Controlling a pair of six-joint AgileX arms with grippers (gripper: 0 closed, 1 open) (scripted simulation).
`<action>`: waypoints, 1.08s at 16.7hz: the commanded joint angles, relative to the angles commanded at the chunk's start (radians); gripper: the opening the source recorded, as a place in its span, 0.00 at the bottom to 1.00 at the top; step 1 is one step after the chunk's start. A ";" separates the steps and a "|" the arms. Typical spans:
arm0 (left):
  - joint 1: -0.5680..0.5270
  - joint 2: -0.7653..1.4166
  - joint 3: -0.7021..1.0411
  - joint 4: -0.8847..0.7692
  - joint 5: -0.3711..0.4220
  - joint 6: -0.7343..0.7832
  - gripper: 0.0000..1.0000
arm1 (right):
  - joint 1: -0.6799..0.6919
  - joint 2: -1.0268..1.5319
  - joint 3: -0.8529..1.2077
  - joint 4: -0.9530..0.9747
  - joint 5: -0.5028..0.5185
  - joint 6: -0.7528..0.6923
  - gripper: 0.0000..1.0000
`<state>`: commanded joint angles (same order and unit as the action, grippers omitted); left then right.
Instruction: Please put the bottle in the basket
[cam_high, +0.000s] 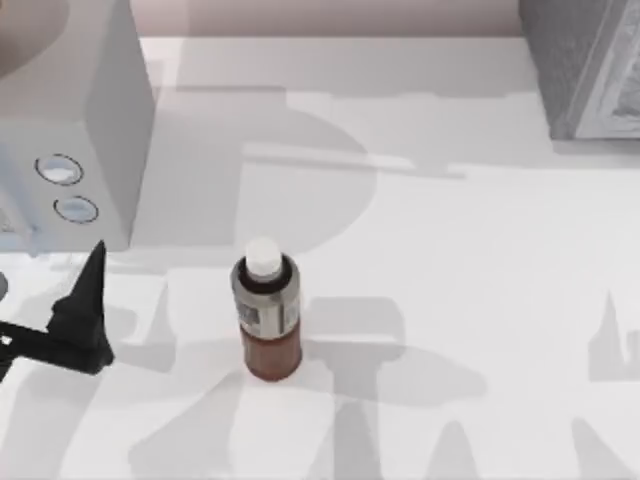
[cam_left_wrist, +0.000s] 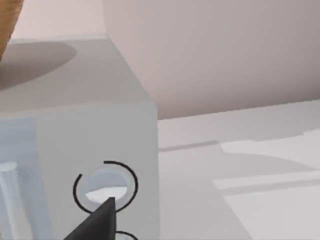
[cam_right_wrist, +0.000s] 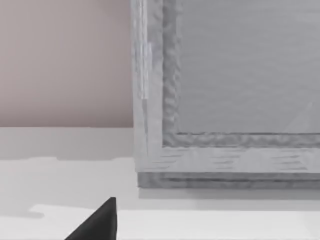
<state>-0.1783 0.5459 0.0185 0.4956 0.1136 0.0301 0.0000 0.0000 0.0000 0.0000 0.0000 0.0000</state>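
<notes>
Progress: we judge the task barely begun; the bottle stands untouched on the table, and every step (reach, grasp, lift, carry, drop) is left to do.
Bottle position: upright, a little left of the table's middle in the top view, well apart from the objects at the back.
Bottle make-up: a small cylinder with a smooth white cap, a black neck, a silvery-grey label wrapped round the upper body and a reddish-brown lower body; we expect the round, slick sides to want a square pinch.
Our left gripper: at the table's left edge, beside the bottle but apart from it, holding nothing; one dark pointed finger stands clear in the top view, and we cannot tell whether the fingers are spread or pressed together.
Our right arm: parked toward the right; a dark finger tip shows in its wrist view, and its finger state we cannot tell either.
Basket: a sliver of orange-brown sits at the corner of the left wrist view; we cannot say that it is the basket.
White box: blocky, flat-faced, matte, with two ringed round dials, at the back left.
Grey frame: rough, textured border round a smoother panel, at the back right.
Table surface: plain white, smooth, crossed by soft shadows.
</notes>
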 joint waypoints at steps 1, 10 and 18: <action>-0.020 0.050 0.000 0.043 0.014 0.001 1.00 | 0.000 0.000 0.000 0.000 0.000 0.000 1.00; -0.196 0.572 -0.008 0.466 0.132 0.023 1.00 | 0.000 0.000 0.000 0.000 0.000 0.000 1.00; -0.313 0.939 -0.016 0.771 0.204 0.050 1.00 | 0.000 0.000 0.000 0.000 0.000 0.000 1.00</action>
<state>-0.4916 1.4847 0.0025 1.2667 0.3176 0.0800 0.0000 0.0000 0.0000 0.0000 0.0000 0.0000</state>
